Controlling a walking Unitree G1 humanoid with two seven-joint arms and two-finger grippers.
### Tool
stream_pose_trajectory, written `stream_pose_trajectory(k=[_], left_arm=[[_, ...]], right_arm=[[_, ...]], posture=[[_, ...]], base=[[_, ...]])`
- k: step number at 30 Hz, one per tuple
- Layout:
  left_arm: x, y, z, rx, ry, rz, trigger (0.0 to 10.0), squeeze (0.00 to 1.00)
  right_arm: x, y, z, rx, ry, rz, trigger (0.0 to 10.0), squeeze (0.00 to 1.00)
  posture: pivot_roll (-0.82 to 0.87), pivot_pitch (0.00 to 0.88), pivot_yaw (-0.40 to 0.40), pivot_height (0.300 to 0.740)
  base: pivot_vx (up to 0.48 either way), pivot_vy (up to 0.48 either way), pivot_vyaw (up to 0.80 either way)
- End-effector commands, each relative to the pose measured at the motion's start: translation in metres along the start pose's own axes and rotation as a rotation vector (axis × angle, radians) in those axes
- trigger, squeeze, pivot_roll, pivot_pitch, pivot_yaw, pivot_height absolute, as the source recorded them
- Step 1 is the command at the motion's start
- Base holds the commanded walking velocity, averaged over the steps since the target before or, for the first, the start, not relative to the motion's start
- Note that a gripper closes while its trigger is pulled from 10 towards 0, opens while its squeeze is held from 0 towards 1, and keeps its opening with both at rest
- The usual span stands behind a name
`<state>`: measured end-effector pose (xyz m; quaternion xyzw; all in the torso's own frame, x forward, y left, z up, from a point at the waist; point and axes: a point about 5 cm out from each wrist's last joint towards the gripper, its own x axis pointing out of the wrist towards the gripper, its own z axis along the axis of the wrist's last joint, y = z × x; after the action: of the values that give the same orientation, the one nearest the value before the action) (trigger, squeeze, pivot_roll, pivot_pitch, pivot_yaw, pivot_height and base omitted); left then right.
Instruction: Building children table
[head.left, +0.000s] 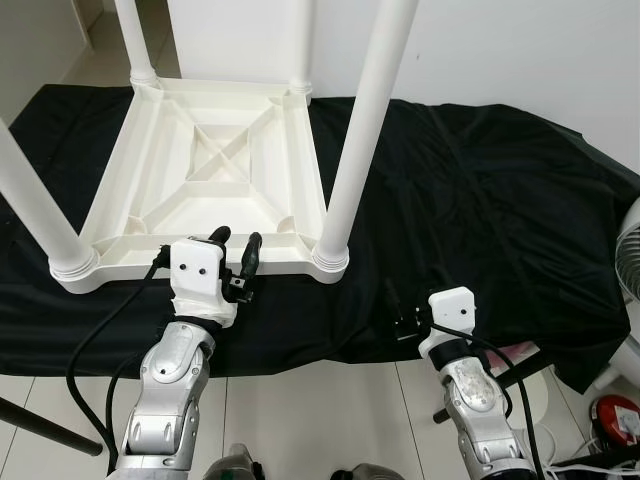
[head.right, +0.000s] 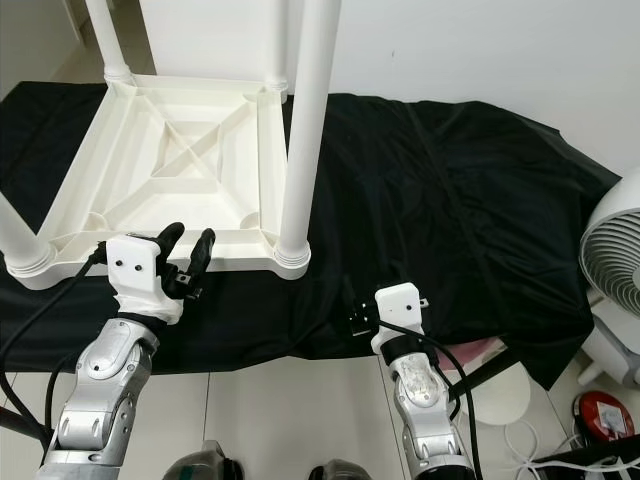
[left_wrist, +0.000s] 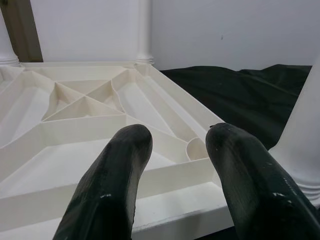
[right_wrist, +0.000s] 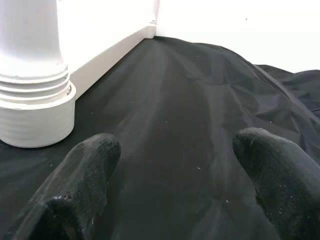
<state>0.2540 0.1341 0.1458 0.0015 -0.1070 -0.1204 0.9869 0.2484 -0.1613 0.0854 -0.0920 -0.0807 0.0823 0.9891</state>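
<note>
Black-draped surface (head.left: 480, 200) carries upturned table (head.left: 215, 175), four legs fitted; flipping remains. Left pincer (head.left: 236, 250) spread at near rim; right pincer (right_wrist: 170, 185) spread, idle.

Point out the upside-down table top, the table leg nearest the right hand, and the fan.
table top (head.left: 215, 170), left eye view, on the ribbed underside near its centre cross.
table leg (head.left: 352, 150), left eye view, midway up the near right leg's shaft.
fan (head.right: 618, 255), right eye view, on the round grille.
</note>
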Motion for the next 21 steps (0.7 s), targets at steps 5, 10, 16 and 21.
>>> stream_pose_trajectory(k=[5,10,16,21], left_arm=[[-0.0022,-0.0018,-0.0020,-0.002,0.018,-0.003,10.0,0.00],[-0.0040,-0.0021,-0.0007,0.035,0.005,-0.003,10.0,0.00],[-0.0048,-0.0034,-0.0020,0.063,0.013,-0.015,10.0,0.00],[-0.0054,-0.0049,-0.0023,0.090,0.016,-0.027,10.0,0.00]], right_arm=[[-0.0019,0.0005,-0.0016,-0.012,0.005,0.008,10.0,0.00],[-0.0036,0.0008,-0.0017,-0.011,0.005,0.009,10.0,0.00],[-0.0048,0.0007,-0.0029,-0.013,0.010,0.007,10.0,0.00],[-0.0067,0.0002,-0.0044,-0.013,0.016,0.002,10.0,0.00]], posture=[[0.08,0.002,-0.059,0.740],[0.08,0.005,-0.059,0.740],[0.08,0.010,-0.056,0.740],[0.08,0.017,-0.052,0.740]], base=[[0.000,0.463,0.00],[0.000,0.000,0.00],[0.000,0.000,0.00],[0.000,0.000,0.00]])
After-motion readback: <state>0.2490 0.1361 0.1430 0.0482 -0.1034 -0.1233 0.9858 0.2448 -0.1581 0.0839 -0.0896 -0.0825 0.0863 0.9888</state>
